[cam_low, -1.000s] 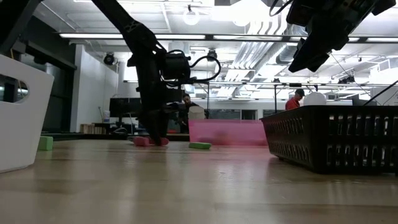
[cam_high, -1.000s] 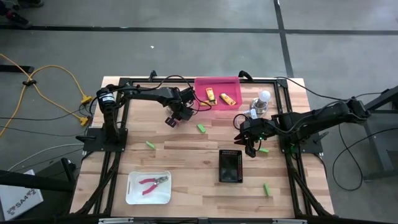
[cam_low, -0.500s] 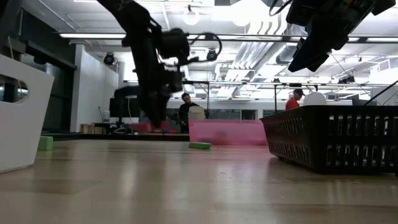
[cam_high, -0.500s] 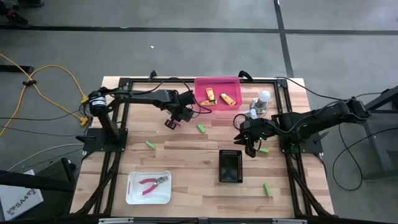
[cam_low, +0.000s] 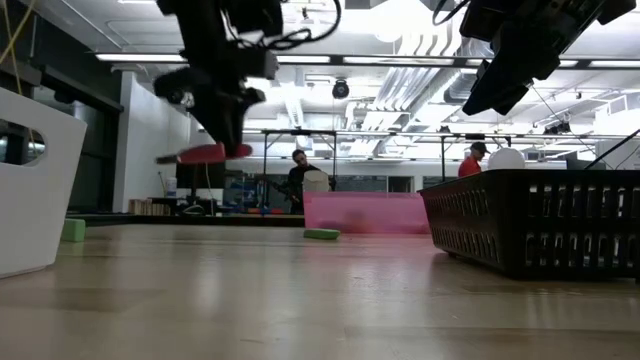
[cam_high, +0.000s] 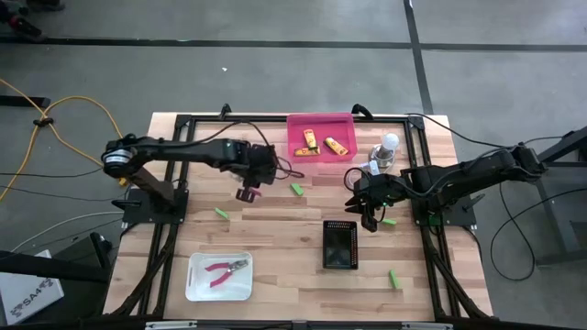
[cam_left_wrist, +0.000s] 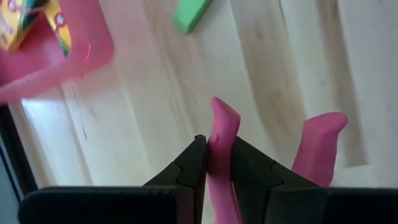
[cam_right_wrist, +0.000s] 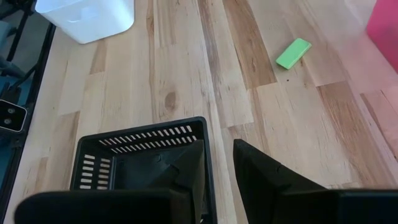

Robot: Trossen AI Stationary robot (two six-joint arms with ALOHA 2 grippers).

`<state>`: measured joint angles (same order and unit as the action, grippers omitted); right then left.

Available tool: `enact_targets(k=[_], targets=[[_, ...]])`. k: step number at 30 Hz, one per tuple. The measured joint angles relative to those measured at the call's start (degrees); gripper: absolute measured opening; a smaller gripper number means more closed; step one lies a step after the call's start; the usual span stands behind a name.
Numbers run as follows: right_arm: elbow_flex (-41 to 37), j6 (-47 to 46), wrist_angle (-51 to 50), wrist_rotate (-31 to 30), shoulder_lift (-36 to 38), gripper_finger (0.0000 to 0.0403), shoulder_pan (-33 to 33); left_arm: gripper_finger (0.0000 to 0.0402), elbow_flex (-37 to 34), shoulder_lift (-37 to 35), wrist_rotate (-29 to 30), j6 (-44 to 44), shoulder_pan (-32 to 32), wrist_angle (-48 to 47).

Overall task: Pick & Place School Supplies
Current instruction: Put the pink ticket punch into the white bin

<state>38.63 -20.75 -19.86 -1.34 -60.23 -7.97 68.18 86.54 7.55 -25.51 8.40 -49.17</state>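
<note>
My left gripper [cam_high: 247, 189] hangs over the table's middle-left, shut on a pink-handled plier tool [cam_low: 204, 153] that shows raised in the low view. A second pink-handled tool [cam_high: 226, 269] lies in the white tray [cam_high: 194, 286]. Three yellow-orange pieces [cam_high: 323, 142] lie in the pink tray [cam_high: 295, 123]. Green blocks lie flat on the wood [cam_high: 297, 189], [cam_high: 221, 213], [cam_high: 393, 278], [cam_high: 389, 221]. My right gripper [cam_high: 369, 217] hovers above the black basket's far edge [cam_right_wrist: 143, 134], its fingers a narrow gap apart with nothing between them. My left gripper pinches one pink handle of the plier tool [cam_left_wrist: 222, 134] between its two fingers. The fingers lie along that handle. The other handle [cam_left_wrist: 318, 142] stands free beside the fingers. The tool is lifted clear of the table [cam_low: 204, 153], roughly level below the gripper.
The black basket [cam_high: 339, 244] stands right of the table's middle. A white bulb-like object [cam_high: 390, 142] stands right of the pink tray. Dark frame rails run along the table's sides. Bare wood lies between the white tray and the basket.
My left gripper has risen from the table by the pink tray, carrying the pink-handled tool with it, and has drifted toward the table's near and left side. The tool, which lay on the wood a second ago, now hangs clear above it.
</note>
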Motion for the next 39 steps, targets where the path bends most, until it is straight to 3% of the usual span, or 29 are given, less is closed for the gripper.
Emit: enact_targets(k=[14,23,31,39], targets=[[0.0,0.0,0.0,0.0,0.0,0.0074,0.0,0.0059,0.0,-4.3,3.6,32.2,-18.4,-9.5],[0.0,0.0,0.0,0.0,0.0,0.0074,0.0,0.0059,0.0,-4.4,4.0,47.1,-29.8,-13.3],[0.0,0.0,0.0,0.0,0.0,0.0074,0.0,0.0059,1.0,-4.4,7.8,61.2,-41.7,-14.3],[0.0,0.0,0.0,0.0,0.0,0.0074,0.0,0.0059,1.6,-3.2,7.8,71.2,-49.8,-14.4]])
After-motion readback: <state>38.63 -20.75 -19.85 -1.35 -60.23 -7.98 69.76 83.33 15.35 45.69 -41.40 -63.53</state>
